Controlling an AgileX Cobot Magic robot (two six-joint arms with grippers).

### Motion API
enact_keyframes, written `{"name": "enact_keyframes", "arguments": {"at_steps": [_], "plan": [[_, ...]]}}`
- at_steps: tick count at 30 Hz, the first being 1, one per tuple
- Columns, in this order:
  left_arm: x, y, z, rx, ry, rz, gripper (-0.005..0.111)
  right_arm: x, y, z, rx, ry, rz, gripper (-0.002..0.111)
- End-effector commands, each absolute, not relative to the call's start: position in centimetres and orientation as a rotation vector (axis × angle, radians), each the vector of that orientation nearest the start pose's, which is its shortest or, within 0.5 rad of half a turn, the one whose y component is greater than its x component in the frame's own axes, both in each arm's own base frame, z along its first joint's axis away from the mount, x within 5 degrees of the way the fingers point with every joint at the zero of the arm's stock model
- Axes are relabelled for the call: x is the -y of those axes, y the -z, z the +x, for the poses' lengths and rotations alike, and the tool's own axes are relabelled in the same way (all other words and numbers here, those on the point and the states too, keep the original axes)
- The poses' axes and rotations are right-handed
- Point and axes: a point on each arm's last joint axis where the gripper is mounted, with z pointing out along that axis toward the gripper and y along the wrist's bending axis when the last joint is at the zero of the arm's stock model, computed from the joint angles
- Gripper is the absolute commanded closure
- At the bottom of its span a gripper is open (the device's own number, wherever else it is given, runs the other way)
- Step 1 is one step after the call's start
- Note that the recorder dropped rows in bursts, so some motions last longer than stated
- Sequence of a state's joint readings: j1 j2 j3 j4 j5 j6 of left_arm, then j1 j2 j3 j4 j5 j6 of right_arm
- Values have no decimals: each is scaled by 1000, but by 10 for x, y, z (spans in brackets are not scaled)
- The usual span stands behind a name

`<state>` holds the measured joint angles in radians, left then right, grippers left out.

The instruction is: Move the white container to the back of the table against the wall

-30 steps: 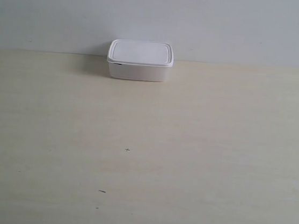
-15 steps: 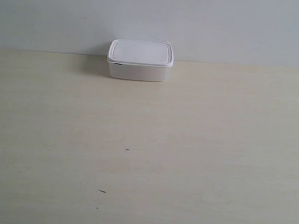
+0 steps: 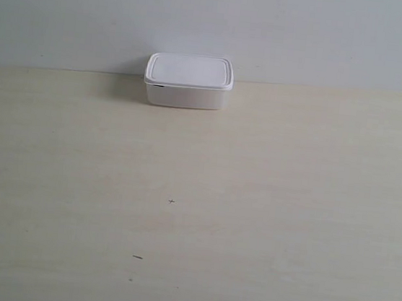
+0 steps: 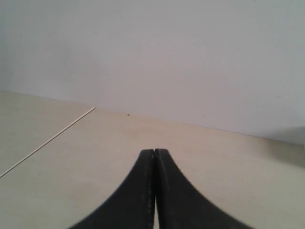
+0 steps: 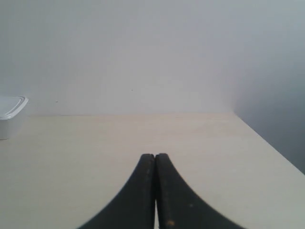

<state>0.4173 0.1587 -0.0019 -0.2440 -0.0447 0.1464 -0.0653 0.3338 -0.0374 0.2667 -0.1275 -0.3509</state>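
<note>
Arm 1: the left gripper has its jaws pressed together with nothing between them. It points toward the wall across bare table.

Arm 2: the right gripper is in the same state, jaws together and empty, also pointing toward the wall. The white container shows at the edge of this view, close to the wall and well apart from the gripper.

Exterior view: neither arm is in frame. The white container sits upright on the table, lid on, with its rear side at the foot of the wall. From this angle I cannot tell whether it touches the wall or stops just short. A few dark specks lie on the table well out from the wall.

Judgement: the placing step looks complete and both arms are clear of the box, so the task reads as done or very nearly done.

Next move: probably only a check for a gap at the wall. If there is one, a gentle push with closed jaws would close it. The push should land square on the side facing away from the wall, so the box does not turn. The box looks light and should slide easily.
</note>
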Motion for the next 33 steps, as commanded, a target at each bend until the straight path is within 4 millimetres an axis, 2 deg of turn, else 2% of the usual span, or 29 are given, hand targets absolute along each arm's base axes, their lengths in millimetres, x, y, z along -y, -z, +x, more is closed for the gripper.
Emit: {"name": "enact_keyframes", "arguments": {"at_steps": [1, 6, 13, 16, 33], "plan": [[-29, -210, 62, -1515, -252, -422, 107, 8, -205, 81, -1662, 154, -6, 108], [-26, -210, 58, -1495, -247, -409, 107, 8, -206, 77, -1633, 153, -7, 108], [-22, -210, 52, -1474, -238, -391, 107, 5, -199, 72, -1694, 124, -27, 108], [-21, -205, 52, -1527, -223, -394, 107, 4, -199, 71, -1697, 120, -30, 108], [-20, -200, 53, -1587, -208, -396, 107, 3, -197, 69, -1709, 111, -35, 108]]}}
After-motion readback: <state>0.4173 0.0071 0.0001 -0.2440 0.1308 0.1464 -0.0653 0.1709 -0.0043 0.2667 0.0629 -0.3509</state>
